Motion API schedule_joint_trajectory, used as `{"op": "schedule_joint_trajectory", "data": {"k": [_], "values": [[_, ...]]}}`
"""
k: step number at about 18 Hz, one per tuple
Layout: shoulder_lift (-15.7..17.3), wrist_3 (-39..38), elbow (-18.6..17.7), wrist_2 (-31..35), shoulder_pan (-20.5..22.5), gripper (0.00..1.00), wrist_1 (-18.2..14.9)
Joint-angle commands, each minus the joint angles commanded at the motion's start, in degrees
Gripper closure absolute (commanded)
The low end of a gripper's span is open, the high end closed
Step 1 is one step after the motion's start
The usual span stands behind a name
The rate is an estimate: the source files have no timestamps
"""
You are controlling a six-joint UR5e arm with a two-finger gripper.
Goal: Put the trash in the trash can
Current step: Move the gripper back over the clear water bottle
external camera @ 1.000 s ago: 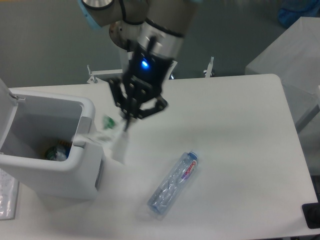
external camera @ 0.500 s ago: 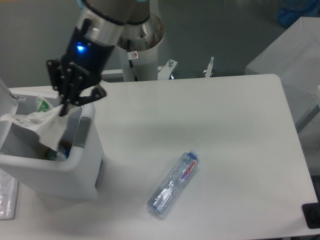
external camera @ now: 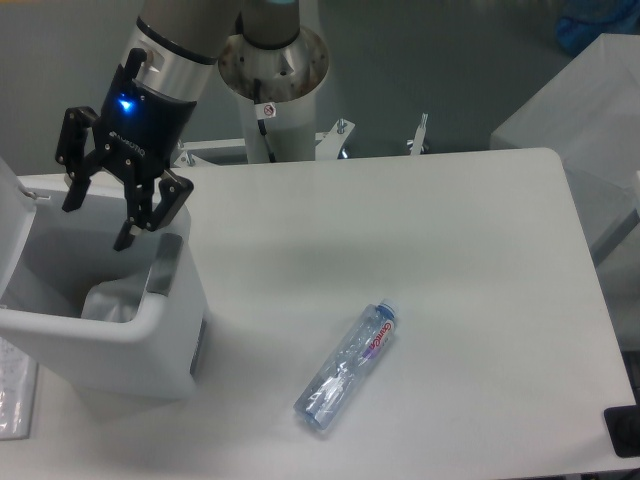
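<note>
I count one bin [external camera: 170, 330], one bottle [external camera: 347, 367] and one wrapper [external camera: 110, 300], all on or over the same white tabletop [external camera: 450, 260]. My hand [external camera: 98, 222] hangs above the open mouth of the bin at the left side of the tabletop, fingers spread wide apart, with nothing between them and touching nothing. One fingertip [external camera: 124, 238] points down toward the bin's inside, close to its right-hand rim.

The wrapper lies inside the bin, low against the near right corner; it shows as a pale crumpled lump, and I cannot make out its label from here. The bin's lid [external camera: 12, 195] stands tipped up at the far left edge of the view.

The bottle lies flat on its side on the tabletop, well apart from the bin, toward the near edge and roughly in the middle across. Its long axis runs on a diagonal, from near-left to far-right. The cap end points up and to the right, away from the bin, and the red-lettered label sits just below that end.
</note>
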Motion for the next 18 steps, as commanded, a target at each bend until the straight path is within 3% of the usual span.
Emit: {"op": "schedule_joint_trajectory", "data": {"k": [4, 7, 9, 12, 18], "values": [[-3.25, 0.53, 0.35, -0.26, 7.74, 0.00, 0.09], [-9.03, 0.44, 3.85, 0.26, 10.12, 0.00, 0.09], [-13.60, 0.09, 7.10, 1.49, 10.48, 0.00, 0.53], [-19.32, 0.17, 10.45, 8.50, 10.48, 0.00, 0.70], [-25.31, 0.79, 10.90, 18.71, 9.95, 0.00, 0.88]]}}
